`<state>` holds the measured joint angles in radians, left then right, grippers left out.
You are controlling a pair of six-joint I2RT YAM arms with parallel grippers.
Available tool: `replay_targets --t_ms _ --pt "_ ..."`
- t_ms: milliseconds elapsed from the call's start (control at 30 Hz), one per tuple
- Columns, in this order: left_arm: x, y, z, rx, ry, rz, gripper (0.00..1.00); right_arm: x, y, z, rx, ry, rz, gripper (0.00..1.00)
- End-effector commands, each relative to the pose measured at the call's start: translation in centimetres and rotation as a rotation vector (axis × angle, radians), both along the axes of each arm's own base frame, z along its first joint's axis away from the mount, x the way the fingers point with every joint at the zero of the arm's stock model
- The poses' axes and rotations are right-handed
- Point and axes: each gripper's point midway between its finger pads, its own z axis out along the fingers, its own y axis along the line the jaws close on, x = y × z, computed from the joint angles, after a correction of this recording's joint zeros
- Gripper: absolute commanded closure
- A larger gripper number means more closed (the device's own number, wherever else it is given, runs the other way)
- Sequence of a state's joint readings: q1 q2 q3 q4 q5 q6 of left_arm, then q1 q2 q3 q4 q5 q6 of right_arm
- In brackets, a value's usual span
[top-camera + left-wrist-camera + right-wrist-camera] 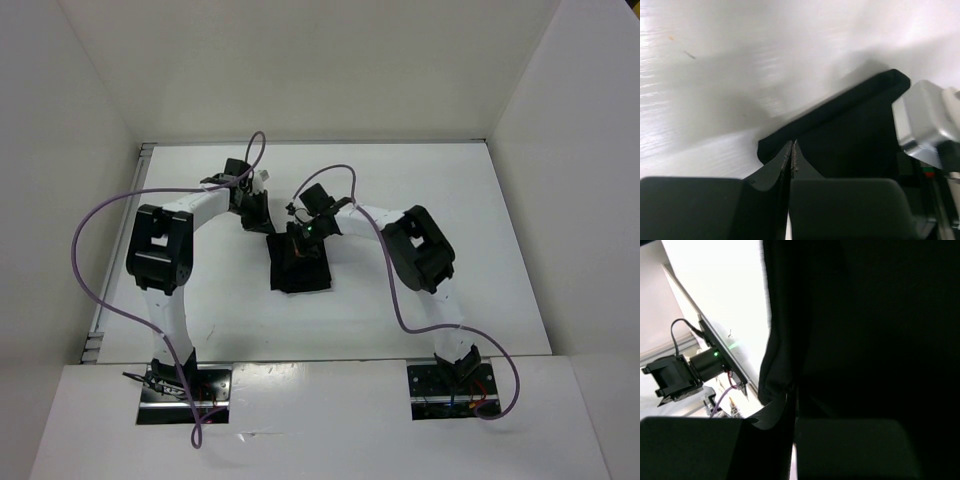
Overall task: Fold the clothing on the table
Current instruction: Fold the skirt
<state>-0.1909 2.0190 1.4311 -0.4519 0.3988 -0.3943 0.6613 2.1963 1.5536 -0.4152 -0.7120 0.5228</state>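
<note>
1. Now the white desk (420, 300) holds the black clothing (300, 272) near its middle.
2. The left jaws are clenched on its far edge, the right ones nearer the front by its left side, so lift them together and evenly.
3. The left wrist view shows the left jaws' tips pinching a corner; the top view shows that too.

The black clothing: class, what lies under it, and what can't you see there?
The white table lies under the clothing; it shows bare beside the fabric's near edge. The patch directly beneath is covered, so anything there cannot be seen.
</note>
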Motion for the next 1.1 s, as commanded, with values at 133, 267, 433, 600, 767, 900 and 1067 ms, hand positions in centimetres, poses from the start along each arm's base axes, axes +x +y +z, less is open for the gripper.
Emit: replay_targets --t_ms 133,267,433,600,767,900,1067 --pt "-0.1 1.4 -2.2 0.075 0.029 0.019 0.99 -1.3 4.0 -0.5 0.066 0.011 0.085 0.97" --pt "-0.4 2.0 -3.1 0.092 0.053 0.023 1.00 -1.8 3.9 -1.3 0.028 0.016 0.091 0.98" --pt "0.5 1.8 0.6 0.048 -0.011 0.010 0.97 -1.1 3.5 4.0 0.046 -0.105 0.089 0.98" --pt "0.9 1.5 11.0 -0.021 -0.250 -0.003 0.62 3.1 -0.7 12.4 -0.031 -0.349 -0.091 0.94" --pt "-2.8 1.9 17.7 -0.067 -0.454 -0.001 0.53 6.5 -11.2 16.3 -0.139 -0.474 -0.383 0.65" --pt "-6.8 2.7 18.3 -0.086 -0.491 0.043 0.50 5.4 -17.4 15.9 -0.132 -0.461 -0.513 0.59" --pt "-10.2 3.8 18.1 -0.086 -0.516 0.113 0.46 3.7 -22.2 13.6 -0.158 -0.419 -0.595 0.54"
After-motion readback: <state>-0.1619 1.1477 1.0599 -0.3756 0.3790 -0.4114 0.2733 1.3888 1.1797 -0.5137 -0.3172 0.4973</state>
